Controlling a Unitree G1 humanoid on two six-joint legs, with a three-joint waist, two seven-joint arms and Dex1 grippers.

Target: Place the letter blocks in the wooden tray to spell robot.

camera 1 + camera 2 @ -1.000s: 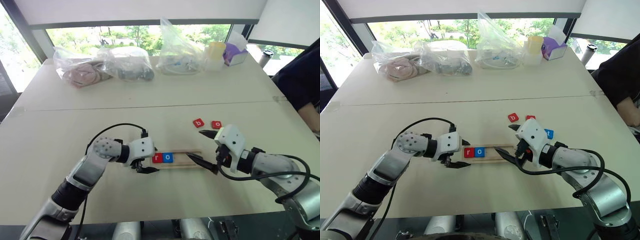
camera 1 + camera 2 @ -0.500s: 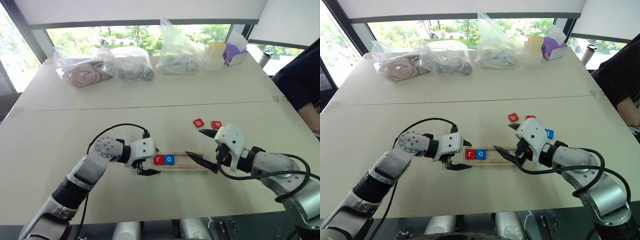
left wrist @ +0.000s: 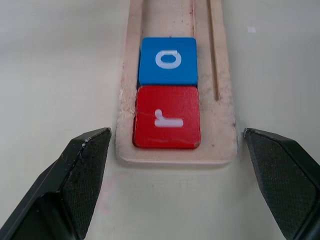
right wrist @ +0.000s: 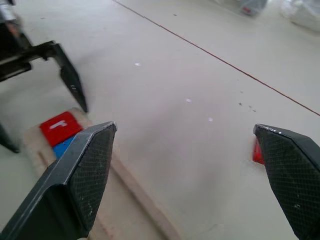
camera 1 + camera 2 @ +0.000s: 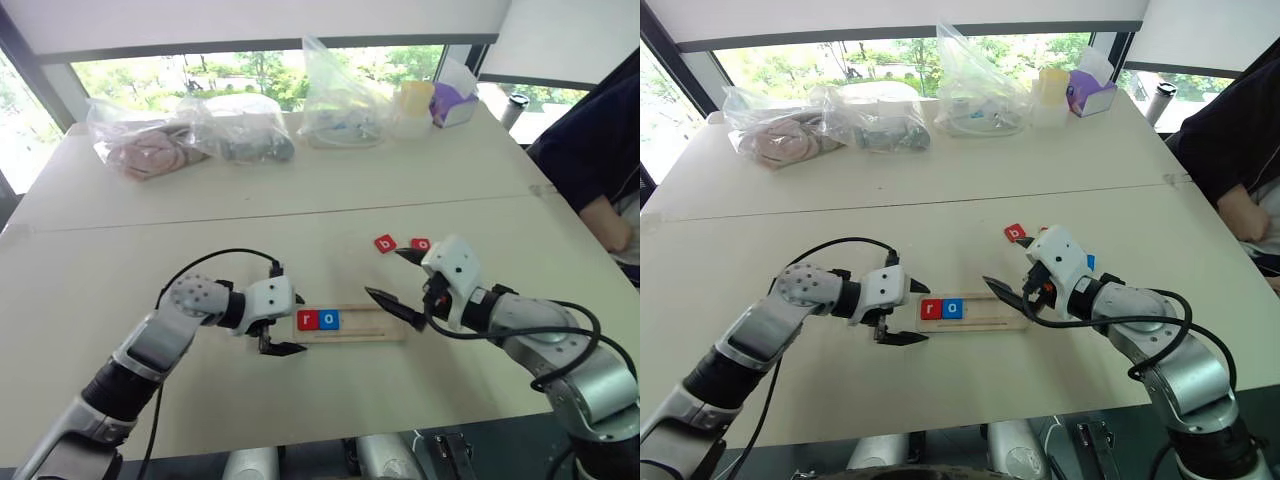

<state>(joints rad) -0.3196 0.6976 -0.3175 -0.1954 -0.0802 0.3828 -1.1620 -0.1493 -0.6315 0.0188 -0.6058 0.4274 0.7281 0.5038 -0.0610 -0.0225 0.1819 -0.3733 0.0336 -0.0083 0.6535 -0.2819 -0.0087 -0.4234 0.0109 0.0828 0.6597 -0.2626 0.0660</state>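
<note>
Tiles reading "r" [image 3: 166,117] and "o" [image 3: 168,60] sit in wooden tray [image 3: 225,100].

Pale bench [image 5: 120,250], seam line running across mid-depth. Near centre: wooden tray [image 5: 375,323] lying flat, lengthwise left-right, with a red r block [image 5: 308,320] and a blue o block [image 5: 329,319] touching at its left end. Right of centre, beyond the tray: red b block [image 5: 386,243] and another red block [image 5: 420,244] on the bare bench. Far edge: three clear plastic bags [image 5: 245,125] in a row, then a yellow cup [image 5: 415,100] and a purple box [image 5: 452,100] at far right.
</note>
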